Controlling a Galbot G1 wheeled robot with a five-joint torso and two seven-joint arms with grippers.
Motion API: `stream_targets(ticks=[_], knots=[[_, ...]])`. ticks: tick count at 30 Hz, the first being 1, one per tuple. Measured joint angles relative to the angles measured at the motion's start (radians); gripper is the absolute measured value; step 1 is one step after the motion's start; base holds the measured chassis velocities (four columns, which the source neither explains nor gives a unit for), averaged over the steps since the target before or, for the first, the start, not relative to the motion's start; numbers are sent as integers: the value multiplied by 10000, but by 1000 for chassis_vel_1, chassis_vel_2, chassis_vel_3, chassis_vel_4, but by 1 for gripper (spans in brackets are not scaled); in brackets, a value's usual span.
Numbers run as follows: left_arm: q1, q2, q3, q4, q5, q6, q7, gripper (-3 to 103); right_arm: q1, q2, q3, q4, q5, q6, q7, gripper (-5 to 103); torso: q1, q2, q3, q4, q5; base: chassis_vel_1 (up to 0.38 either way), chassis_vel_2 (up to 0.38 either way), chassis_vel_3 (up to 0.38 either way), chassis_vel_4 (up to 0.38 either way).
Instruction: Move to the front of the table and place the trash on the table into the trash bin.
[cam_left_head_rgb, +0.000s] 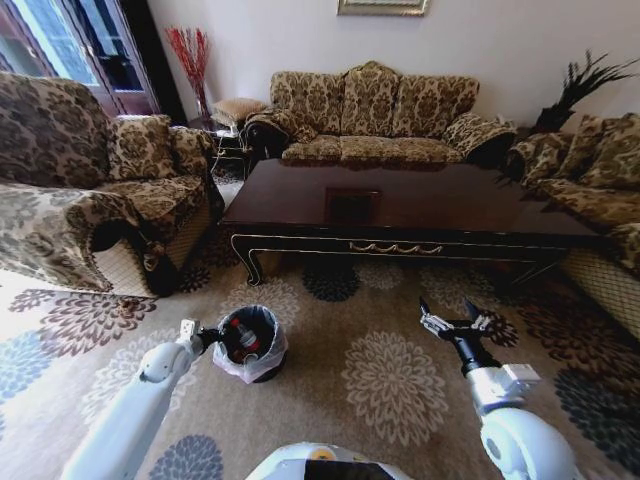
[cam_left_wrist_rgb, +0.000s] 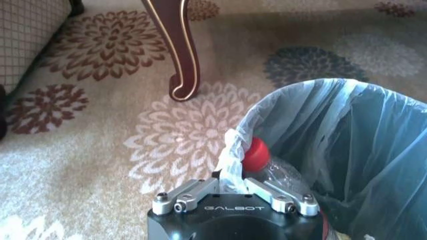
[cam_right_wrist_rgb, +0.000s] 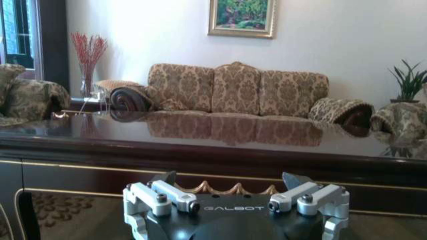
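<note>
The trash bin (cam_left_head_rgb: 268, 358), dark and round with a whitish bag over its rim, stands on the carpet in front of the table's (cam_left_head_rgb: 450, 205) left end. My left gripper (cam_left_head_rgb: 212, 337) is shut on its left rim and bag, and a clear plastic bottle with a red cap (cam_left_wrist_rgb: 255, 154) lies inside. The cap points up against the rim, and a fold of bag hides the fingertips of the left gripper (cam_left_wrist_rgb: 233, 182). More red trash lies inside the bin. My right gripper (cam_left_head_rgb: 452, 318) hangs open in the air before the table's front apron (cam_right_wrist_rgb: 200, 167). That right gripper (cam_right_wrist_rgb: 230, 180) holds nothing.
A carved table leg (cam_left_wrist_rgb: 183, 55) stands just beyond the bin. A patterned armchair (cam_left_head_rgb: 90, 200) sits to the left, a sofa (cam_left_head_rgb: 370, 110) behind the table and another sofa (cam_left_head_rgb: 600, 170) on the right. Floral carpet (cam_left_head_rgb: 390, 380) lies between me and the table.
</note>
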Motion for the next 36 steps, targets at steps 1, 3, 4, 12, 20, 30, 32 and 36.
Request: stream_targets(ticks=[1,3,4,12,20,30,32,36], knots=[[-120,3,76,112,-1,-1,-1,1,0,0,0,0,0,0,0,100,-18,-47,-28,-3,-1,0,0,0,0],[-257,3,167,236,-11,-5,-1,1,0,0,1,0,0,0,0,100,-44,-114,-68,-3,-1,0,0,0,0],[-330,2,220,296,-18,-5,-2,1,0,0,0,0,0,0,0,100,-57,-151,-91,-2,0,0,0,0,0],[-812,-29,623,711,-33,46,36,1,-1,0,0,0,0,0,0,100,-152,-463,-311,-3,1,0,0,0,0],[-1097,-64,795,1106,-30,-10,65,-2,0,0,0,0,0,0,0,100,-202,-704,-504,-1,0,0,0,0,0],[-1121,-86,790,1257,12,-242,117,34,0,0,0,0,0,0,0,100,-194,-687,-498,0,0,0,0,0,0],[-1100,-96,761,1256,13,-281,121,39,0,0,0,0,0,0,0,100,-192,-678,-492,-1,0,0,0,0,0],[-1027,-103,628,1212,-29,-555,117,55,0,0,0,0,0,0,0,100,-185,-662,-481,-1,0,0,0,0,0]])
